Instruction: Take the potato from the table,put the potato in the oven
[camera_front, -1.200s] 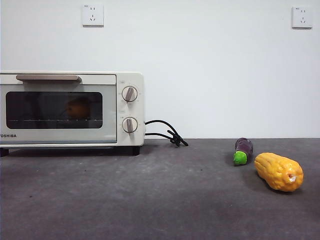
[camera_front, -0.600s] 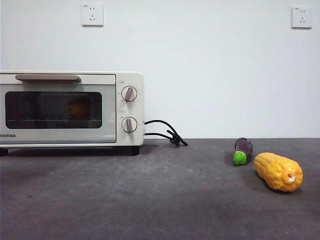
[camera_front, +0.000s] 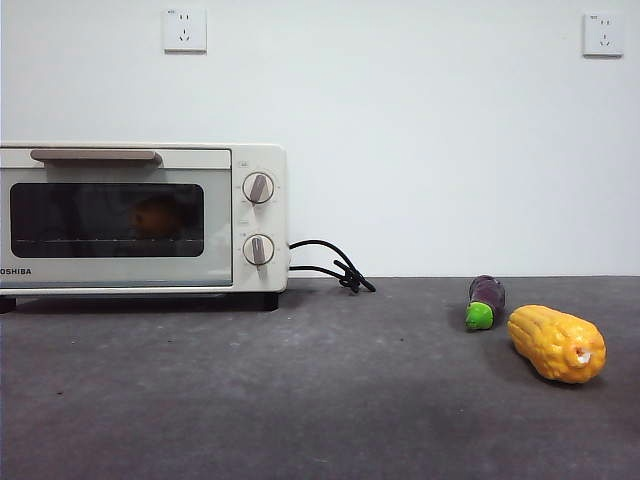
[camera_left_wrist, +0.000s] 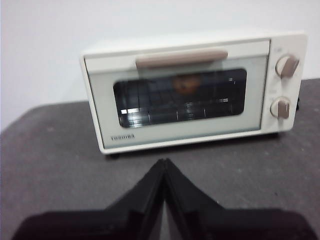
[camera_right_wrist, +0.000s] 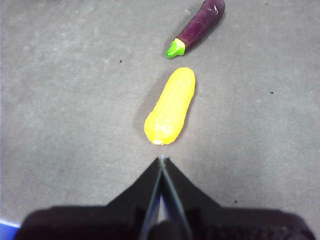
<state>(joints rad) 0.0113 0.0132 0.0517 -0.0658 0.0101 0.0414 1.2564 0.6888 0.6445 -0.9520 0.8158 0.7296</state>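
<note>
— Where is the potato (camera_front: 156, 216)?

— Already inside the oven (camera_front: 143, 218), behind its shut glass door, a dim orange lump on the rack; its long axis can't be read.

— Which arm is nearer?

— Left gripper (camera_left_wrist: 164, 165), jaws pressed together and empty, faces the door; the potato lies at its 12 o'clock, well apart. Right gripper (camera_right_wrist: 162, 161), jaws also together, hangs over the table (camera_front: 330, 400), corn (camera_right_wrist: 171, 106) at 12 o'clock.

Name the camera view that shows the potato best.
The left wrist view: the potato shows as an orange-brown shape behind the glass door of the shut oven, seen from slightly above. The front view shows it dimmer through the dark glass. The right wrist view shows none of it.
</note>
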